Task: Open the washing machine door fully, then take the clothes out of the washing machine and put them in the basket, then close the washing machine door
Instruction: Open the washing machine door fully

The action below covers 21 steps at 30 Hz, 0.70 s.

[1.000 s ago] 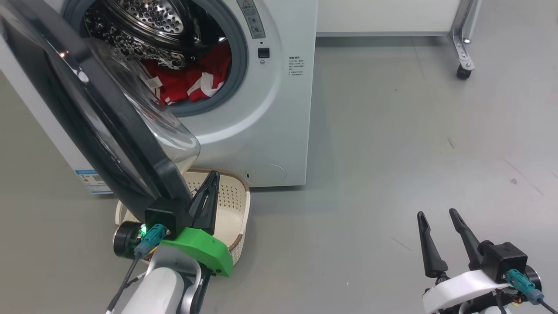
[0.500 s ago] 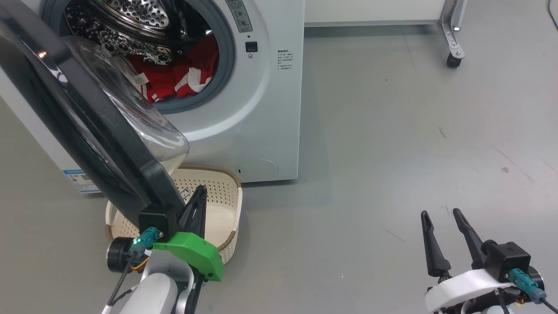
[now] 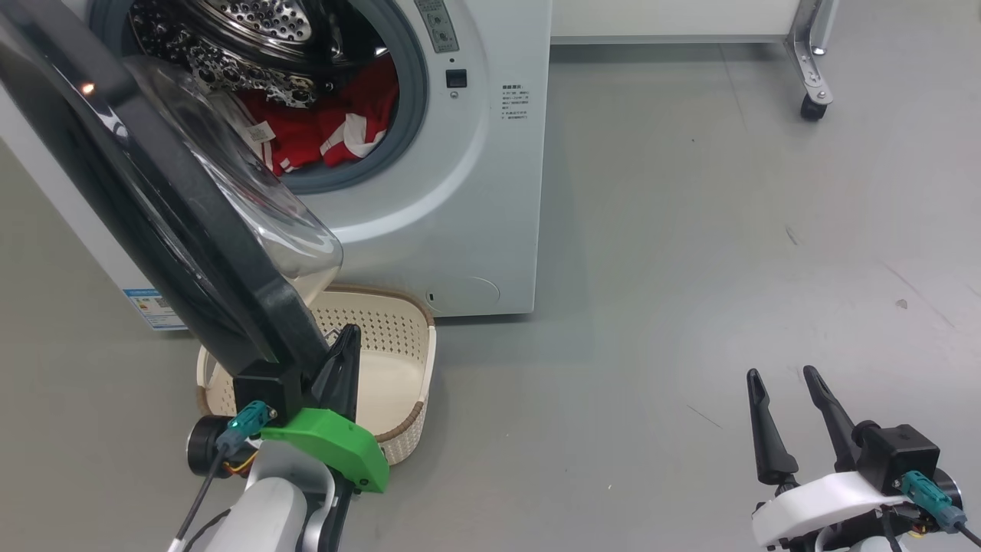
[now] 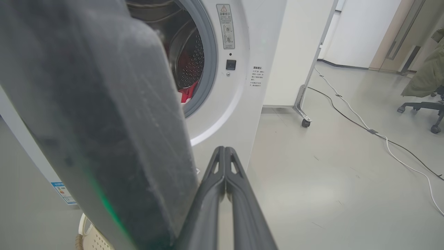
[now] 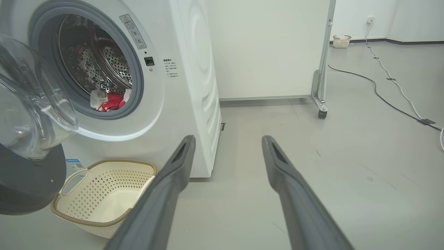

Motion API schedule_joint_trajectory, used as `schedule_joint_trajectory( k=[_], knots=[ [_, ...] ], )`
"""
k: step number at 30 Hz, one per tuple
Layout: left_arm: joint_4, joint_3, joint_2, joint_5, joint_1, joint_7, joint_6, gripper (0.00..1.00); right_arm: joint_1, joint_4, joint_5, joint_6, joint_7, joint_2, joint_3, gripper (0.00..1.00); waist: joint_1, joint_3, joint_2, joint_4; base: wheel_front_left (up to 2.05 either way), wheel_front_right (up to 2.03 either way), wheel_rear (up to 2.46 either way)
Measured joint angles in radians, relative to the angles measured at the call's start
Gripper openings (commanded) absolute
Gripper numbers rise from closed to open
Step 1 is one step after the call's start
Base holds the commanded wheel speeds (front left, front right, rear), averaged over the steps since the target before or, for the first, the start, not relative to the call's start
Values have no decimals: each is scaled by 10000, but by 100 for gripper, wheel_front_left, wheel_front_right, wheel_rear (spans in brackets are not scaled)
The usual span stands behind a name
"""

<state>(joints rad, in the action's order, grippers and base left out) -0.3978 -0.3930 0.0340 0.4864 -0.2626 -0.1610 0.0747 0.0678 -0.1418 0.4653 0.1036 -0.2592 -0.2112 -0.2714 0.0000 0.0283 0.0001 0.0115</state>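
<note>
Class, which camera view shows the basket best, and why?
The right wrist view: the basket shows rim, handle and empty inside. In the head view the door and left gripper cover part of it; the left wrist view catches a corner.

The head view looks steeply down onto the big white front-loading washing machine (image 3: pixel 475 192). The left wrist view sits very close behind the glossy black-rimmed round door (image 4: pixel 104 121), facing the machine's front. The right wrist view is low and farther back, near the small cream perforated plastic basket (image 5: pixel 104 194). All three share the drum opening (image 5: pixel 93 69) holding bright red fabric clothes (image 3: pixel 329 138).
</note>
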Motion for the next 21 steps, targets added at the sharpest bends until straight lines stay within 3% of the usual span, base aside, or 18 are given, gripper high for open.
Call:
schedule_joint_trajectory(
  k=[21],
  knots=[
    [-560, -339, -111, 403, -99, -385, -4, 0, 35, -104, -2, -102, 0, 90, 111, 100, 0, -251, 0, 1060, 0, 0, 0]
  ],
)
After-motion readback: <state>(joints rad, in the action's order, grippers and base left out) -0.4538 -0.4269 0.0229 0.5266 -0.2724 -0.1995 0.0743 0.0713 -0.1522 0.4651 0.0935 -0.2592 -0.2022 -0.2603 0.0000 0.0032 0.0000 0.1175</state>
